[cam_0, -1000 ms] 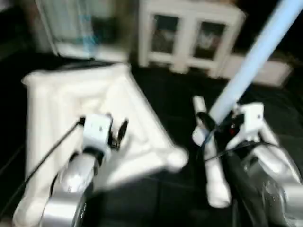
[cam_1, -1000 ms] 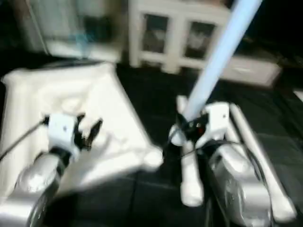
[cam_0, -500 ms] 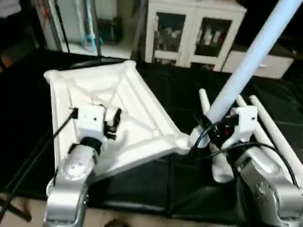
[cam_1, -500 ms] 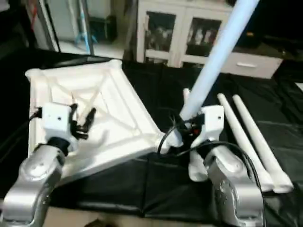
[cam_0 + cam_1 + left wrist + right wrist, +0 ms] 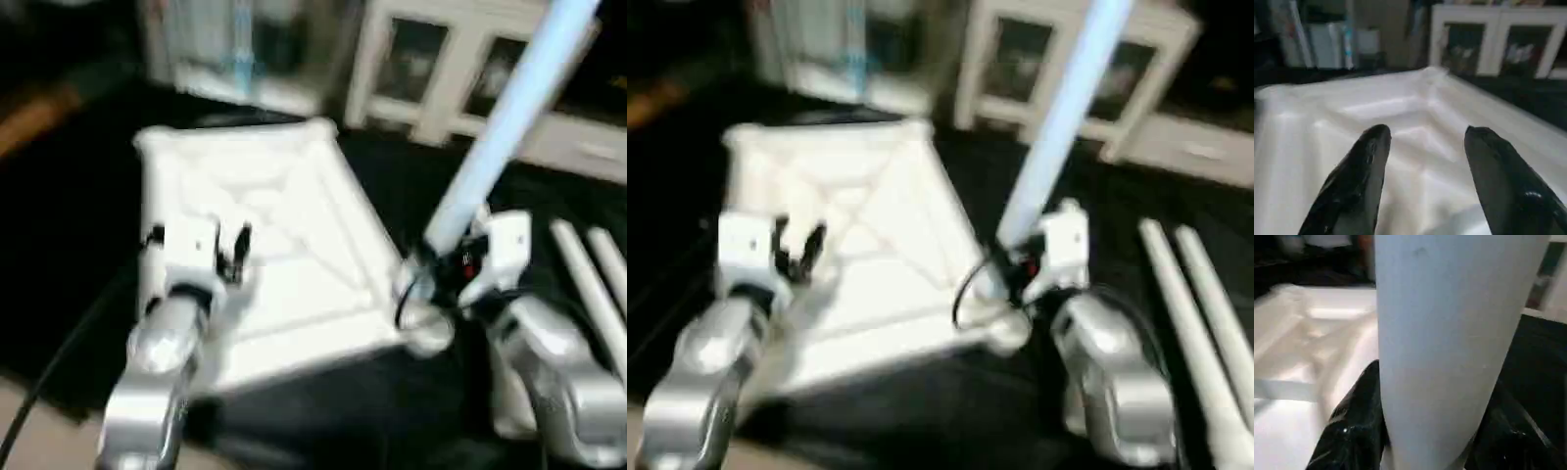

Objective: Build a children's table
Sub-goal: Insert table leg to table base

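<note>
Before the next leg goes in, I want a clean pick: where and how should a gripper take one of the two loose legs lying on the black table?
Take a loose leg around its tube near the thicker near end, coming straight down from above. Both lie flat, side by side on the black table, so the fingers should straddle the outer one across its width, probably from the free right side.

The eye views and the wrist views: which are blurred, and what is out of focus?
Both eye views are smeared overall; tabletop ribs and the held leg look soft. Left wrist view: fingers fairly sharp, cabinet behind soft. Right wrist view: the leg, very close, is fairly clear.
</note>
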You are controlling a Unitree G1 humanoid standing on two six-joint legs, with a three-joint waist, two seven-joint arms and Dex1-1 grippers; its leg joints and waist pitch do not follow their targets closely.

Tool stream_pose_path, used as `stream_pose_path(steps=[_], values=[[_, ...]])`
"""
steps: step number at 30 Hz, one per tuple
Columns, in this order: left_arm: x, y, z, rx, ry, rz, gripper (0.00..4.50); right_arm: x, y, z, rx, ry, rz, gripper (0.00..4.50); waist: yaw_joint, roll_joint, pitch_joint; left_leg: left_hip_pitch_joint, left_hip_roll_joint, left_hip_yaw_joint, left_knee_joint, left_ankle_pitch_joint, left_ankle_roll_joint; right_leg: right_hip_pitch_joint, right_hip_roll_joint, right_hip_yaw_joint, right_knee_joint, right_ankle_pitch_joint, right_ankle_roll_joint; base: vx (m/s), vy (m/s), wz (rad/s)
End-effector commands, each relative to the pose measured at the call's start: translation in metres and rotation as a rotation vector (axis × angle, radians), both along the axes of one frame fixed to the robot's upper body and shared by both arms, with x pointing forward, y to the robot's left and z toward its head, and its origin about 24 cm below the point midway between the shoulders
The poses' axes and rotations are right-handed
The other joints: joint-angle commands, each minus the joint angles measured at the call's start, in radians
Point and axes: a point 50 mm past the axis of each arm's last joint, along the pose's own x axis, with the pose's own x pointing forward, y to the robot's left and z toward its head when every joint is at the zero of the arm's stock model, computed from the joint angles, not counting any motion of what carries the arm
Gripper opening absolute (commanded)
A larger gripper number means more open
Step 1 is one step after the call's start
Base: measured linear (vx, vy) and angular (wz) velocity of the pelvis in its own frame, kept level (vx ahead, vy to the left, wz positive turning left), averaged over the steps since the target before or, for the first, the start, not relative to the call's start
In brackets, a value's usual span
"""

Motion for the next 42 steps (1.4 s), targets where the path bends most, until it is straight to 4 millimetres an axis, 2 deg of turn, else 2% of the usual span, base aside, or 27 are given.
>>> stream_pose_path(steps=[1, 2, 3, 4, 5, 6, 9, 11, 12, 13, 14, 15, 16, 17, 18, 19, 24, 32, 33, 35, 36, 37, 38, 39, 40, 41, 42], values=[[-0.001, 0.007, 0.001, 0.012, -0.018, 0.038, 2.78, 0.004, 0.005, 0.010, 0.002, -0.048, 0.019, 1.82, 0.048, -0.003, -0.056, -0.087, 0.086, -0.056, -0.023, 0.261, -0.001, 0.178, -0.174, 0.124, -0.080, 0.789, -0.432, 0.067, 0.016, 0.04], [-0.001, 0.007, 0.001, 0.012, -0.019, 0.039, 2.78, 0.004, 0.005, 0.010, 0.002, -0.048, 0.020, 1.82, 0.045, -0.001, -0.054, -0.091, 0.092, -0.059, -0.043, 0.283, -0.029, 0.174, -0.146, 0.096, -0.077, 0.871, -0.446, 0.056, 0.009, -0.01], [-0.002, 0.007, 0.001, 0.006, -0.020, 0.044, 2.78, 0.004, 0.006, 0.010, 0.002, -0.047, 0.025, 1.82, 0.035, 0.035, -0.044, -0.081, 0.100, -0.045, -0.117, 0.338, -0.059, 0.137, -0.055, 0.022, -0.081, 0.734, -0.420, -0.098, -0.013, -0.02], [-0.002, 0.008, 0.001, 0.014, -0.023, 0.054, 2.78, 0.005, 0.007, 0.010, 0.002, -0.045, 0.034, 1.82, 0.004, 0.065, -0.039, -0.078, 0.124, -0.033, -0.165, 0.395, -0.056, 0.114, 0.032, -0.029, -0.059, 0.396, -0.348, -0.104, 0.008, -0.01], [-0.002, 0.008, 0.002, 0.017, -0.028, 0.059, 2.78, 0.005, 0.009, 0.010, 0.003, -0.043, 0.040, 1.82, -0.006, 0.084, -0.048, -0.054, 0.162, -0.051, -0.168, 0.418, -0.064, 0.096, 0.040, -0.047, -0.047, 0.230, -0.302, -0.094, 0.014, 0.04], [-0.002, 0.007, 0.002, 0.020, -0.030, 0.059, 2.78, 0.005, 0.009, 0.009, 0.004, -0.042, 0.045, 1.82, -0.013, 0.075, -0.047, -0.023, 0.221, -0.082, -0.184, 0.429, -0.013, 0.070, 0.029, -0.064, -0.045, 0.004, -0.223, 0.000, 0.000, 0.00], [-0.001, 0.007, 0.002, 0.032, -0.029, 0.056, 2.78, 0.007, 0.010, 0.009, 0.003, -0.041, 0.048, 1.82, -0.015, 0.090, -0.035, -0.018, 0.318, -0.100, -0.244, 0.286, 0.169, 0.035, 0.018, -0.101, 0.013, -0.181, -0.134, -0.022, -0.036, 0.28], [0.000, 0.006, 0.000, 0.019, -0.018, 0.060, 2.78, 0.009, 0.010, 0.008, 0.001, -0.041, 0.047, 1.82, -0.013, 0.071, -0.043, 0.011, 0.321, -0.093, -0.222, 0.334, 0.315, 0.012, -0.006, -0.088, 0.031, -0.156, -0.194, 0.010, -0.155, 0.23], [0.002, 0.005, -0.001, 0.028, -0.011, 0.055, 2.78, 0.011, 0.009, 0.009, 0.000, -0.043, 0.046, 1.82, -0.013, 0.042, -0.052, -0.016, 0.253, -0.049, -0.176, 0.359, 0.395, 0.045, -0.043, -0.054, -0.019, -0.040, -0.310, 0.001, -0.173, 0.02], [0.002, 0.005, -0.001, 0.028, -0.011, 0.055, 2.78, 0.011, 0.009, 0.009, 0.000, -0.043, 0.046, 1.82, 0.021, -0.017, -0.072, -0.113, 0.053, 0.044, -0.018, 0.187, 0.329, 0.136, -0.063, 0.013, -0.119, 0.002, -0.386, -0.034, -0.152, 0.00], [0.002, 0.005, -0.001, 0.031, -0.011, 0.053, 2.78, 0.012, 0.009, 0.009, -0.001, -0.044, 0.044, 1.82, 0.050, -0.023, -0.073, -0.121, 0.051, 0.041, 0.001, 0.088, 0.231, 0.159, -0.100, 0.034, -0.136, -0.038, -0.382, -0.034, -0.152, 0.00], [0.005, 0.004, -0.002, 0.041, -0.007, 0.053, 2.78, 0.014, 0.007, 0.009, -0.003, -0.047, 0.038, 1.82, 0.049, -0.008, -0.048, -0.124, 0.069, 0.028, -0.033, 0.136, 0.052, 0.145, -0.100, 0.007, -0.132, -0.066, -0.281, -0.054, -0.141, 0.00], [0.005, 0.005, -0.003, 0.043, -0.005, 0.054, 2.78, 0.015, 0.007, 0.008, -0.004, -0.047, 0.037, 1.82, 0.051, 0.001, -0.032, -0.098, 0.087, 0.024, -0.080, 0.138, -0.018, 0.123, -0.088, -0.006, -0.155, -0.247, -0.131, -0.072, -0.119, -0.05], [0.006, 0.005, -0.004, 0.041, 0.004, 0.052, 2.78, 0.017, 0.007, 0.008, -0.006, -0.044, 0.035, 1.82, 0.049, 0.015, -0.027, -0.089, 0.107, 0.019, -0.108, 0.117, -0.017, 0.122, -0.089, -0.010, -0.162, -0.344, -0.091, -0.072, -0.119, -0.05], [0.006, 0.006, -0.004, 0.042, 0.006, 0.052, 2.78, 0.018, 0.008, 0.008, -0.007, -0.042, 0.036, 1.82, 0.035, 0.033, -0.031, -0.107, 0.133, 0.005, -0.156, 0.096, -0.024, 0.138, -0.046, -0.038, -0.147, -0.439, -0.006, -0.080, -0.089, -0.06], [0.007, 0.006, -0.005, 0.039, 0.010, 0.048, 2.78, 0.018, 0.010, 0.008, -0.009, -0.040, 0.045, 1.82, 0.032, 0.041, -0.034, -0.072, 0.163, 0.006, -0.174, 0.013, -0.021, 0.115, -0.038, -0.053, -0.159, -0.461, 0.018, -0.075, -0.059, -0.04], [0.007, 0.004, -0.003, 0.039, 0.002, -0.015, 2.78, 0.023, 0.011, 0.009, -0.013, -0.049, 0.084, 1.82, 0.017, 0.063, -0.024, -0.063, 0.183, 0.011, -0.199, -0.127, -0.057, 0.108, -0.037, -0.064, -0.169, -0.490, -0.044, -0.027, -0.016, 0.00], [0.008, 0.012, -0.001, 0.073, -0.026, 0.025, 2.78, 0.023, 0.007, 0.009, -0.009, -0.067, 0.025, 1.82, 0.017, 0.077, -0.028, -0.068, 0.195, 0.015, -0.206, -0.058, -0.071, 0.116, -0.039, -0.055, -0.145, -0.322, -0.130, 0.000, 0.000, 0.00], [0.009, 0.012, -0.001, 0.070, -0.029, 0.028, 2.78, 0.022, 0.008, 0.009, -0.008, -0.069, 0.021, 1.82, 0.009, 0.088, -0.032, -0.054, 0.222, -0.001, -0.214, -0.046, -0.082, 0.114, -0.015, -0.073, -0.143, -0.254, -0.127, 0.000, 0.000, 0.00], [0.011, 0.011, 0.002, 0.074, -0.034, 0.023, 2.78, 0.019, 0.009, 0.010, 0.019, -0.073, -0.010, 1.82, -0.006, 0.108, -0.040, -0.029, 0.328, -0.059, -0.252, 0.052, -0.025, 0.098, -0.007, -0.099, -0.078, -0.111, -0.144, 0.000, 0.000, 0.00], [0.011, 0.011, 0.002, 0.072, -0.035, 0.020, 2.78, 0.017, 0.010, 0.010, 0.026, -0.073, -0.015, 1.82, -0.009, 0.118, -0.046, -0.006, 0.378, -0.081, -0.265, 0.146, 0.047, 0.065, -0.009, -0.105, -0.020, -0.110, -0.154, 0.052, -0.082, 0.12], [0.012, 0.011, 0.003, 0.074, -0.034, 0.018, 2.78, 0.016, 0.011, 0.010, 0.031, -0.072, -0.017, 1.82, -0.013, 0.109, -0.050, 0.003, 0.391, -0.080, -0.262, 0.245, 0.126, 0.037, -0.010, -0.103, 0.015, -0.099, -0.177, 0.059, -0.130, 0.12], [0.011, 0.011, 0.003, 0.076, -0.033, 0.016, 2.78, 0.015, 0.011, 0.010, 0.033, -0.073, -0.017, 1.82, -0.011, 0.107, -0.049, 0.001, 0.381, -0.072, -0.254, 0.286, 0.176, 0.030, -0.014, -0.098, 0.023, -0.082, -0.200, 0.059, -0.130, 0.12], [0.011, 0.011, 0.003, 0.078, -0.032, 0.014, 2.78, 0.013, 0.013, 0.009, 0.033, -0.071, -0.016, 1.82, -0.011, 0.089, -0.054, -0.014, 0.338, -0.043, -0.226, 0.311, 0.279, 0.038, -0.032, -0.084, 0.006, 0.000, -0.308, 0.051, -0.184, 0.04], [0.011, 0.011, 0.002, 0.079, -0.032, 0.014, 2.78, 0.012, 0.013, 0.008, 0.034, -0.070, -0.016, 1.82, -0.004, 0.056, -0.057, -0.067, 0.202, 0.027, -0.153, 0.221, 0.317, 0.073, -0.030, -0.071, -0.065, 0.111, -0.498, 0.028, -0.214, 0.02], [0.011, 0.012, 0.002, 0.078, -0.032, 0.014, 2.78, 0.010, 0.015, 0.007, 0.034, -0.066, -0.013, 1.82, 0.007, 0.020, -0.068, -0.118, 0.067, 0.080, -0.024, 0.067, 0.280, 0.118, -0.011, -0.042, -0.126, 0.129, -0.558, 0.028, -0.214, 0.02], [0.011, 0.012, 0.002, 0.077, -0.031, 0.015, 2.78, 0.009, 0.016, 0.006, 0.036, -0.062, -0.011, 1.82, 0.030, 0.028, -0.069, -0.131, 0.047, 0.078, 0.074, -0.062, 0.146, 0.132, -0.052, -0.035, -0.153, 0.027, -0.559, 0.007, -0.202, -0.03]])
